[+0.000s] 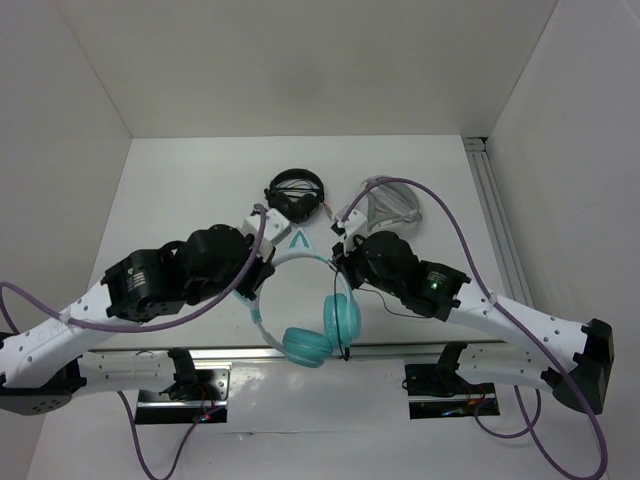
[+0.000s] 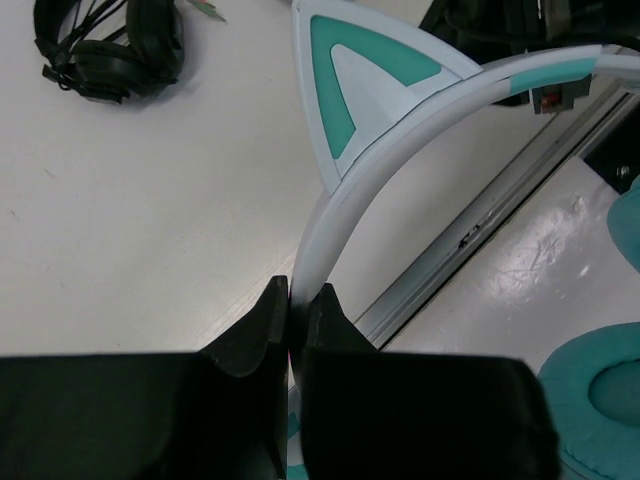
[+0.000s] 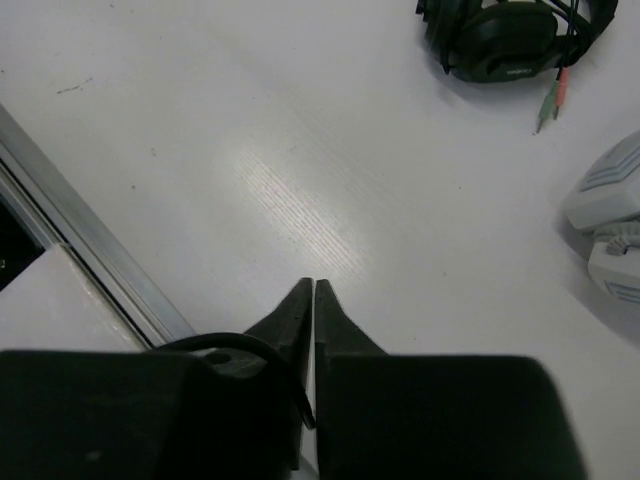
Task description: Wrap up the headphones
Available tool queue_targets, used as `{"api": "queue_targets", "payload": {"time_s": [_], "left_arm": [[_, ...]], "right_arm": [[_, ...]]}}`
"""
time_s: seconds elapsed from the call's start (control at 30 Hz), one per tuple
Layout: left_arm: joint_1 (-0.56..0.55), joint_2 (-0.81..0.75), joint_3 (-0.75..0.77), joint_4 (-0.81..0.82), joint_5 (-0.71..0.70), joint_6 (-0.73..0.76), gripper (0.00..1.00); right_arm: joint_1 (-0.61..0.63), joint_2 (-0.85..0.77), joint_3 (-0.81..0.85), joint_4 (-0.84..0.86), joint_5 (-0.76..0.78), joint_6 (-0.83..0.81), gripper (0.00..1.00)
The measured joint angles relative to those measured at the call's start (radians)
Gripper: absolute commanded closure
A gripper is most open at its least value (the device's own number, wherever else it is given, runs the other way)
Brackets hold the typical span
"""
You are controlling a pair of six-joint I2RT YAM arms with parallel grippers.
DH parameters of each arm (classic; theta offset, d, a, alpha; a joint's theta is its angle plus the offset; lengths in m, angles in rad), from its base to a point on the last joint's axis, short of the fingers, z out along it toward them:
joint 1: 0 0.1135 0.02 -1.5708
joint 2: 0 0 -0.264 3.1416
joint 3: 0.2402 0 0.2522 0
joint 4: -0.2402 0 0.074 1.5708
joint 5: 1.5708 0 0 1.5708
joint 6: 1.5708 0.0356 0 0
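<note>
The teal headphones point(image 1: 312, 344) hang over the table's near edge, both ear cups low and the pale headband point(image 2: 400, 130) arching up past a cat ear point(image 2: 350, 70). My left gripper point(image 2: 297, 295) is shut on the headband, which runs between its fingers; in the top view it point(image 1: 258, 275) sits at the band's left side. My right gripper point(image 3: 314, 285) is shut, and the thin dark cable point(image 3: 250, 345) loops over its left finger into the gap between the jaws. In the top view the right gripper point(image 1: 340, 255) sits by the band's right end, with the cable point(image 1: 380, 297) trailing beside it.
Smaller black headphones point(image 1: 296, 192) lie at the back of the table, also seen from the right wrist point(image 3: 515, 35). Grey-white headphones sit to their right. An aluminium rail point(image 1: 495, 210) runs along the right side and another point(image 3: 90, 235) along the near edge.
</note>
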Motion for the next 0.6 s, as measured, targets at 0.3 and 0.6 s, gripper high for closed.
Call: {"api": "queue_targets", "payload": {"time_s": [0.3, 0.6], "left_arm": [[0.000, -0.077, 0.000, 0.059, -0.098, -0.130, 1.00], [0.000, -0.159, 0.000, 0.184, -0.112, -0.246, 1.00]], "right_arm": [[0.000, -0.044, -0.165, 0.322, -0.048, -0.017, 0.45], [-0.046, 0.166, -0.314, 0.733, -0.186, 0.016, 0.44]]}}
